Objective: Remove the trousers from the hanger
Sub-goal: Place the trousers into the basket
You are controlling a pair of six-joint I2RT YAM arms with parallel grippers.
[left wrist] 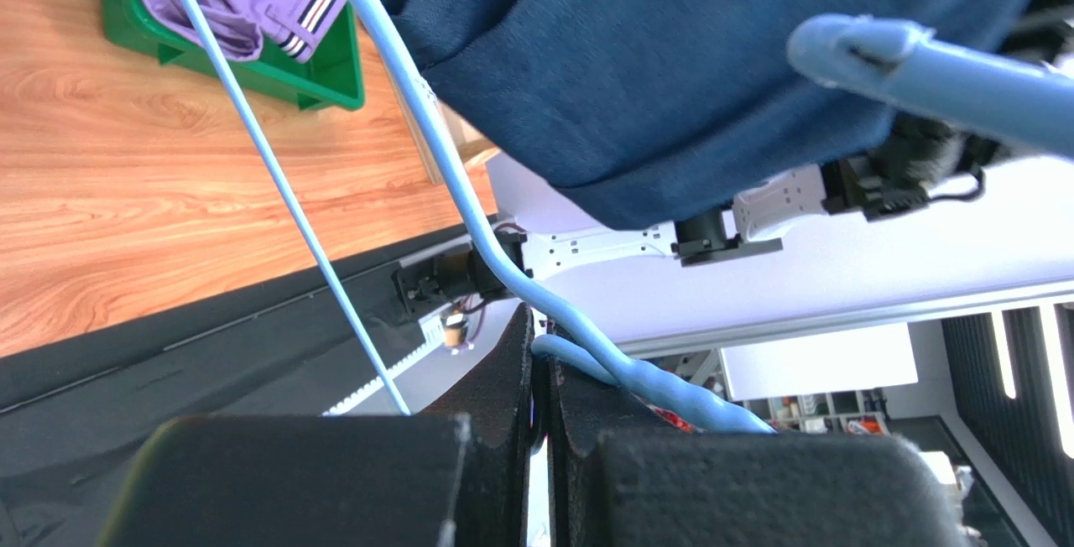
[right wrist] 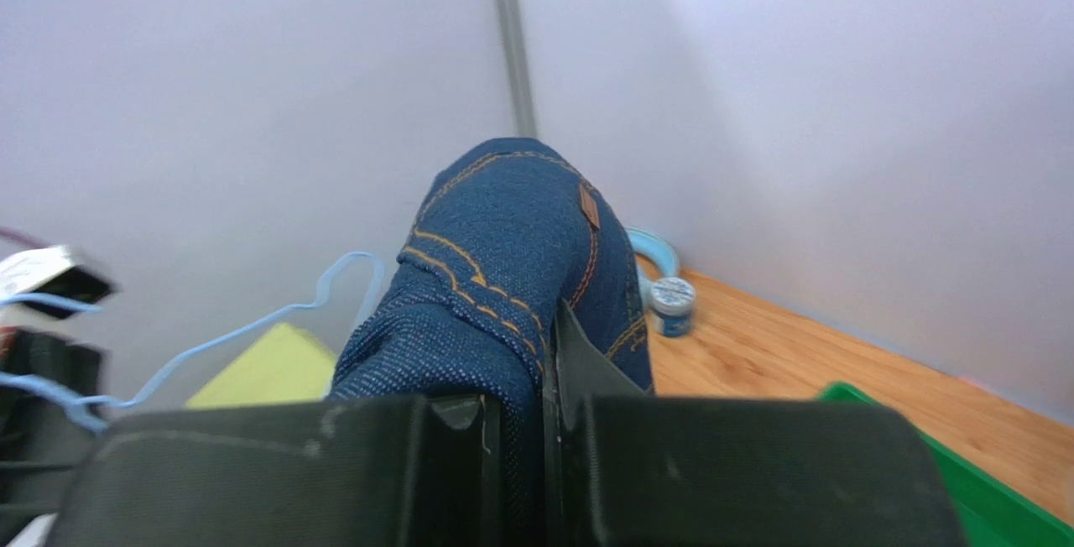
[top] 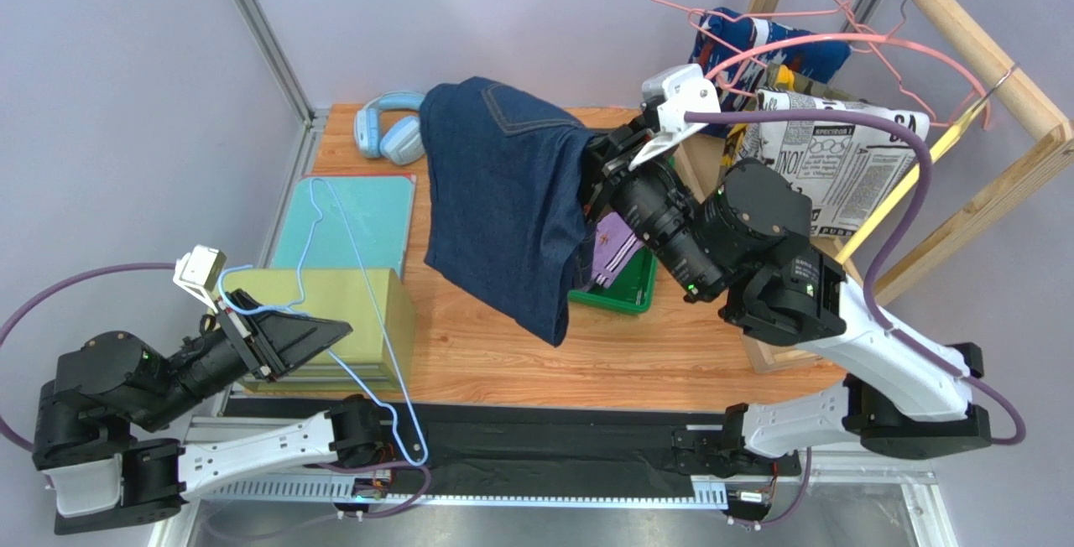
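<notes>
Denim trousers (top: 504, 207) hang above our wooden worktop (top: 656, 352), pale lilac walls (top: 126, 69) around. Our right gripper (right wrist: 545, 411) pinches their fabric, holding them aloft; our left gripper (left wrist: 542, 384) is pressed together on the blue hanger (left wrist: 933, 69).

Purple trousers (top: 615, 249): mostly hidden beneath right gripper (top: 600, 163), in green tray (top: 627, 299). Headphones (top: 385, 129): beyond denim trousers (top: 504, 195) it grips, partly covered; gripper's fingertips apparently buried.
</notes>
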